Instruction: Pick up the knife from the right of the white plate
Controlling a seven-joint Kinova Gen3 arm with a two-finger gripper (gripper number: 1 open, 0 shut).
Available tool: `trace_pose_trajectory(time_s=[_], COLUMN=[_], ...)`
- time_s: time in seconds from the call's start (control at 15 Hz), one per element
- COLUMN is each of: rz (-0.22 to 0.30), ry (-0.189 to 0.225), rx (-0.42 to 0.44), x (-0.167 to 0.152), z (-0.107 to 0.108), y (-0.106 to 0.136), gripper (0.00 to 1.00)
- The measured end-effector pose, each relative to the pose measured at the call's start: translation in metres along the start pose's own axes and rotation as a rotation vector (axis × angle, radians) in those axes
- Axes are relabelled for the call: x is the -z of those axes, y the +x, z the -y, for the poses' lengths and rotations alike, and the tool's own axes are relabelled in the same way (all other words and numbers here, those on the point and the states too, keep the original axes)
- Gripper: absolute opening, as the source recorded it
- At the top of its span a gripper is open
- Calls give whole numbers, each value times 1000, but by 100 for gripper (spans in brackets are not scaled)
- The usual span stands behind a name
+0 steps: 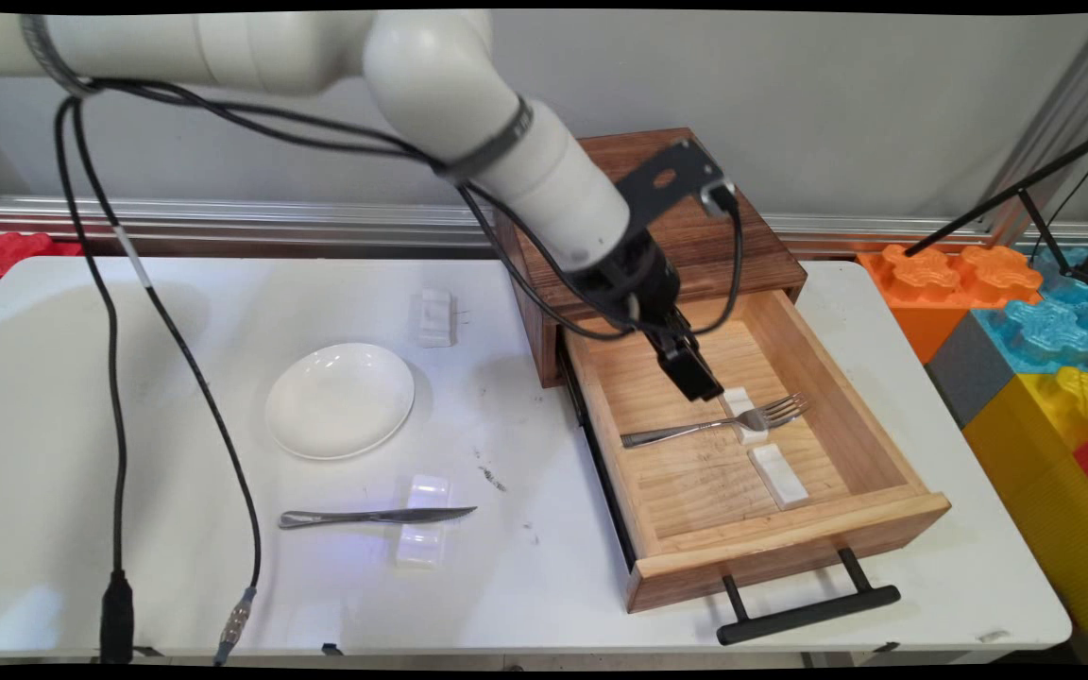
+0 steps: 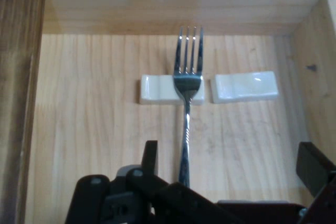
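My black gripper (image 1: 695,378) hangs inside the open wooden drawer (image 1: 790,548), just above the floor of the drawer. In the hand view the gripper (image 2: 233,156) is open, with its fingers (image 2: 151,156) standing on either side of the handle of a silver fork (image 2: 187,93). The fork (image 1: 714,425) lies flat, its neck propped on a small white rest (image 1: 744,414), and nothing grips it. A second white rest (image 1: 778,472) lies beside the first on the drawer floor.
The drawer sticks out of a dark wooden cabinet (image 1: 676,217) and has a black handle (image 1: 808,609). On the table to the left are a white plate (image 1: 340,399), a knife (image 1: 374,517) across a white rest (image 1: 423,543), and another rest (image 1: 434,316). Coloured toy blocks (image 1: 1026,312) stand at the right.
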Motion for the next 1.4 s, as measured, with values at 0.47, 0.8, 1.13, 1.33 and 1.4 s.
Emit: trace_pose_trajectory(time_s=[0.47, 0.8, 1.13, 1.33, 1.4], rz=[51, 71, 69, 68, 68], ry=[-29, -37, -48, -59, -64], rx=[30, 17, -17, -33, -40], x=[67, 101, 128, 139, 144], z=[1, 8, 16, 19, 19], y=[-8, -28, -60, -76, -83], gripper=[100, 100, 100, 100, 100])
